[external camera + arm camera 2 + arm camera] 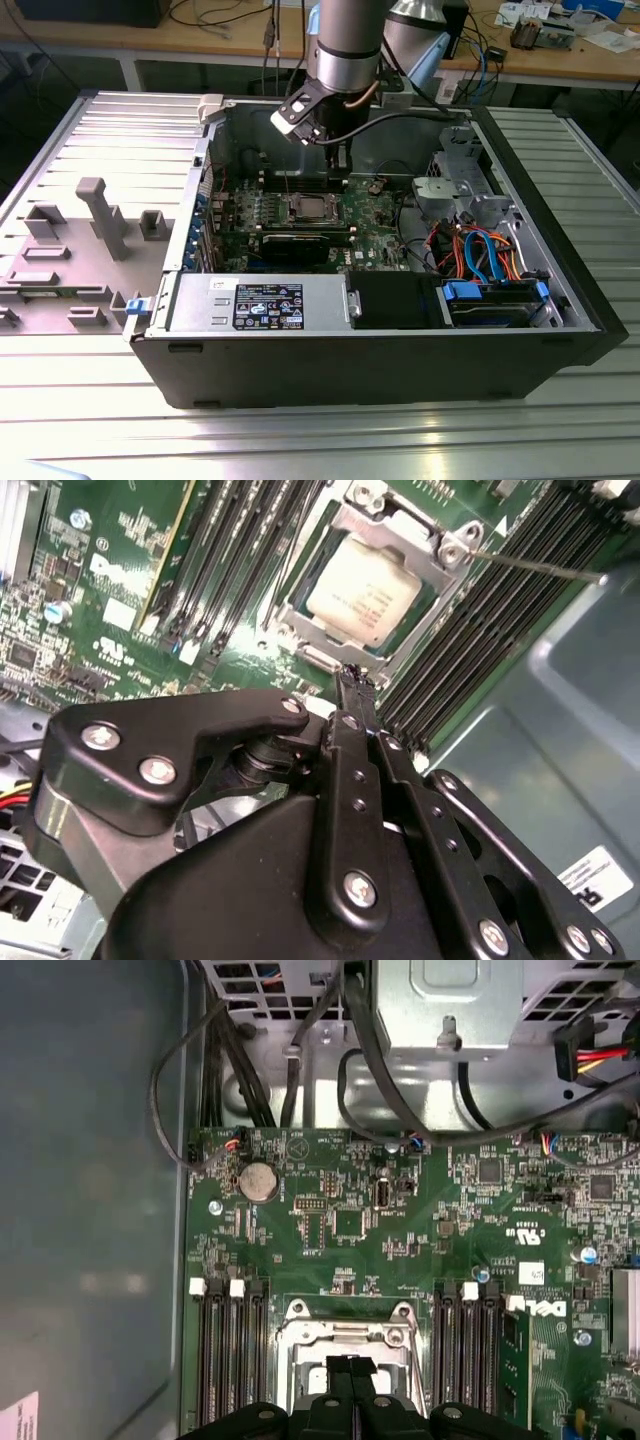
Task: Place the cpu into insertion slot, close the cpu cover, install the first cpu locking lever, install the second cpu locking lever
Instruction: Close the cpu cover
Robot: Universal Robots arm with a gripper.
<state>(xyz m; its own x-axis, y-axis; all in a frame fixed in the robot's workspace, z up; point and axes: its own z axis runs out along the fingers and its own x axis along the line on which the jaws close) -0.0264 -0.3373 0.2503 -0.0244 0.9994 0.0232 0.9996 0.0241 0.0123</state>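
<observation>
The cpu [365, 585] lies flat in the insertion slot [312, 208] on the green board, its pale metal top showing through the window of the cpu cover [295, 605]. The cover lies down around the chip. From one socket corner a thin metal locking lever [540, 565] reaches out over the black memory slots. My gripper [355, 675] hangs just above the socket edge, fingers shut together with nothing between them. It also appears in the first wrist view [350, 1365] and in the exterior view [338, 165].
Black memory slots [225, 1360] flank the socket on both sides. A power supply [260, 305] and a drive cage with coloured cables [480, 255] fill the case's near and right parts. The case walls [215, 140] rise around the board. A grey fixture plate [90, 220] lies outside on the exterior view's left.
</observation>
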